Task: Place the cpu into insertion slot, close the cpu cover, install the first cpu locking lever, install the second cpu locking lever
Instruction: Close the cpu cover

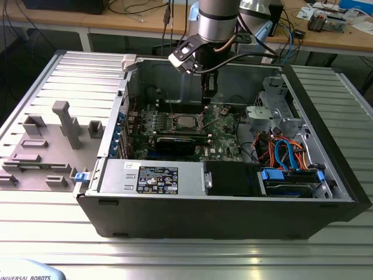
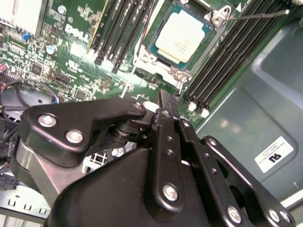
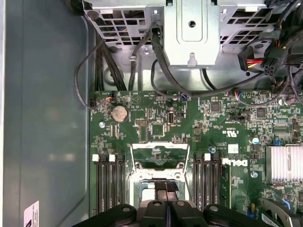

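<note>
cpu [image 2: 182,35] seated in insertion slot [image 2: 144,59]; cpu cover [image 3: 159,146] flipped open; closing it and both locking levers [image 2: 258,14] left; claw [image 2: 163,100] pressed together, empty, near slot

Ribbed aluminium table [image 1: 175,256], its grooves running parallel to its near edge. One open black computer case [image 1: 204,219] lies on its side directly on the table, roughly central and reaching toward the edge at the exterior view's right. A group of grey fixture blocks [image 1: 64,125], some upright and some flat, rests on the table toward the edge at the exterior view's left, beside the case.
</note>
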Robot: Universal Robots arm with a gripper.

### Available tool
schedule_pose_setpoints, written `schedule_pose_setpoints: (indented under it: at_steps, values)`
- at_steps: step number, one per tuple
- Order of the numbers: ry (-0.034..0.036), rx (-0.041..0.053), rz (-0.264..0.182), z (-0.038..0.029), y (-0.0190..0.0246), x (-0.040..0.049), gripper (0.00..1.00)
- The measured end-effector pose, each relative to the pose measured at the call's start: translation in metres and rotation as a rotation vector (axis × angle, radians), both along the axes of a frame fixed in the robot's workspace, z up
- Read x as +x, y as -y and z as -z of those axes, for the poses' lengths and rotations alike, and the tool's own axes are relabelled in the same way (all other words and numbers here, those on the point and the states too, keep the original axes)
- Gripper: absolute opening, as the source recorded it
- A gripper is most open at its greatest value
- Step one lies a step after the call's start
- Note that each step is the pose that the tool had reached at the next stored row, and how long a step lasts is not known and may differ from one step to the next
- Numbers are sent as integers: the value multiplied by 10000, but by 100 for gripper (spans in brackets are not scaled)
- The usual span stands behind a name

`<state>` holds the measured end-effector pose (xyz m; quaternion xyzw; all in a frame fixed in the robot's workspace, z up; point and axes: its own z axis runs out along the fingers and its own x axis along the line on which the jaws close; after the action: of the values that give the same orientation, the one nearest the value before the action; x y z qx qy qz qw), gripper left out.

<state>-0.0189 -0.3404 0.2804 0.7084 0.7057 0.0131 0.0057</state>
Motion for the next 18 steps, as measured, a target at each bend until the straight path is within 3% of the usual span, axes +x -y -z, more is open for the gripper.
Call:
schedule_pose_setpoints:
  at_steps: [10,18]
  values:
    - [0,-1,0,48,0,214,11]
    - [0,-1,-1,58,0,248,11]
